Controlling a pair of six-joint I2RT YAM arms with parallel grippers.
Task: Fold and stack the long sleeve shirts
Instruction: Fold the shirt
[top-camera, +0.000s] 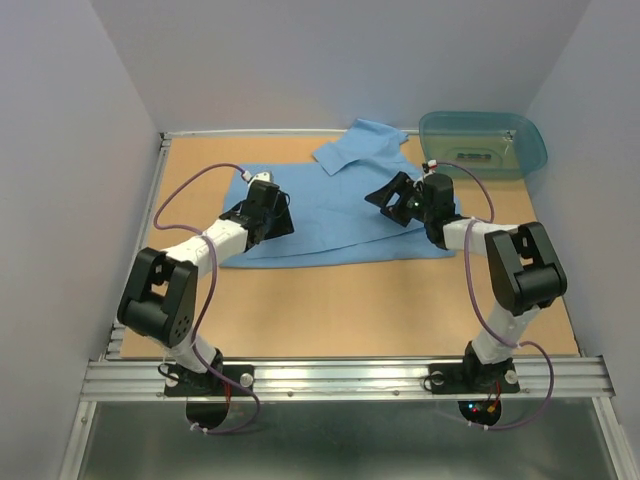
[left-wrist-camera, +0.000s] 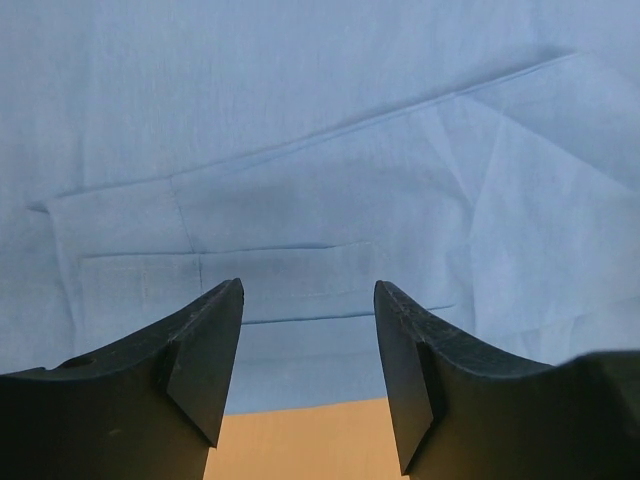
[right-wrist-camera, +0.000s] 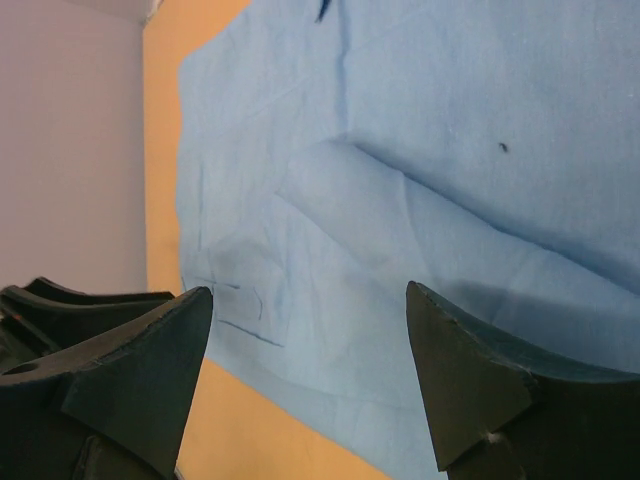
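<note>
The light blue shirt lies flat on the table, its long axis running crosswise from one arm to the other. A folded sleeve lies on top of the shirt in the left wrist view. Both arms are over it, one toward each end, so neither is clearly nearer.

The left gripper hangs above the shirt's near edge. In its wrist view the cloth lies under and ahead of the jaws, and bare table shows just behind the tips. The right gripper hovers over the other end, the shirt's edge below its jaws.

The right jaws stand spread wide and the left ones part open, grasping nothing, and neither pair touches the cloth.

A smaller blue piece lies beyond the jaws, beside the teal tub. We cannot tell whether it is a separate shirt.
</note>
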